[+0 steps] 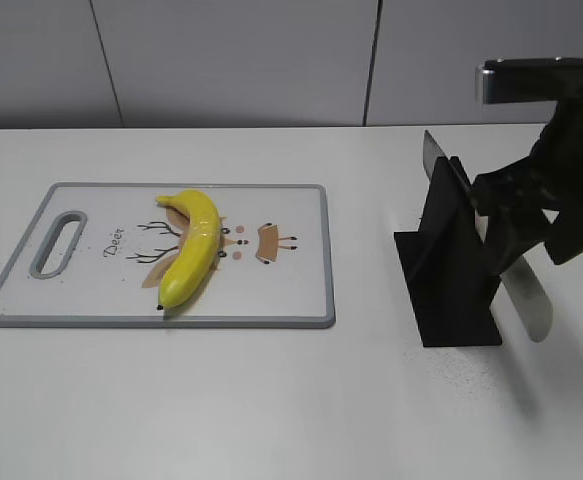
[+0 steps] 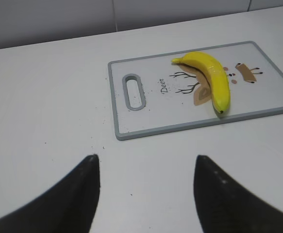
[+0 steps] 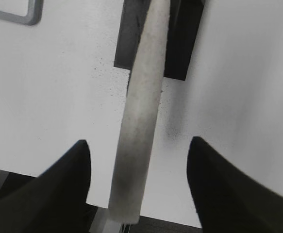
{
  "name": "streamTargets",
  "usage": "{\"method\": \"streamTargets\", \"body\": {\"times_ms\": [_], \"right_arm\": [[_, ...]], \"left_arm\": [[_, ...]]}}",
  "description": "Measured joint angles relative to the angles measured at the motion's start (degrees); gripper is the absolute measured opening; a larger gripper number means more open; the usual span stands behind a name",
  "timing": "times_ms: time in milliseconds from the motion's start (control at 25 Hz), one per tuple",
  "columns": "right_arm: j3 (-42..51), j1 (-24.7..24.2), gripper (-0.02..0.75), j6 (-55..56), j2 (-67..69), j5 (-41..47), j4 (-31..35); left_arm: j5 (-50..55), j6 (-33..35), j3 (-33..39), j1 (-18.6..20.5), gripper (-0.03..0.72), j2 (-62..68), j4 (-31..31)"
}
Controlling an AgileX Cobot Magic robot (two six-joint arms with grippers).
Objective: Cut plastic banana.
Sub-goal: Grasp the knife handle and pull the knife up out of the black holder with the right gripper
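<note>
While nothing is cut yet, the risks run left to right like this, with the board as landmark:

Left gripper [image 2: 143, 194]: fingers spread wide, holding nothing; it hovers over bare table near the board's handle end, apart from it. Risk: if it does not steady the banana or board, the fruit may roll under the blade.

Board [image 1: 301, 300]: lies flat on the table, handle slot at its left end. Risk: it looks light and unpinned, so a sideways push from the knife could slide it.

Banana [image 1: 193, 246]: whole, lying near the board's middle, stem toward the far edge, tip close to the near rim. Risk: its curved, glossy plastic skin looks slippery; a slanted cut could skid off and knock it off the board.

Stand [image 1: 451, 270]: black knife holder, well right of the board. Risk: the blade appears close against it, so a careless lift or swing could catch it and tip or drag it.

Knife [image 1: 519, 285]: pale handle tilted, its end pointing down toward the table just right of the stand. Risk: a loose hold could let it twist or drop on the way to the board.

Right gripper [image 3: 137, 174]: fingers stand either side of the knife; I cannot tell whether they press on it.
</note>
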Motion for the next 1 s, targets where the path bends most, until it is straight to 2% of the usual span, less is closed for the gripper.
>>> {"method": "streamTargets", "body": {"times_ms": [240,440,560,680,1000], "right_arm": [[0.0,0.1,0.483,2.1,6.1,-0.3,-0.3],[0.0,0.1,0.43,3.8,9.8,-0.5,-0.3],[0.3,0.1,0.36,4.4,10.3,-0.6,-0.3],[0.4,0.2,0.176,5.5,10.3,-0.4,0.4],[0.4,0.2,0.183,6.0,9.8,-0.3,1.2]], "left_arm": [[0.0,0.0,0.0,0.0,0.589,0.0,0.0],[0.0,0.0,0.0,0.0,0.589,0.0,0.0],[0.0,0.0,0.0,0.0,0.589,0.0,0.0],[0.0,0.0,0.0,0.0,0.589,0.0,0.0],[0.0,0.0,0.0,0.0,0.589,0.0,0.0]]}}
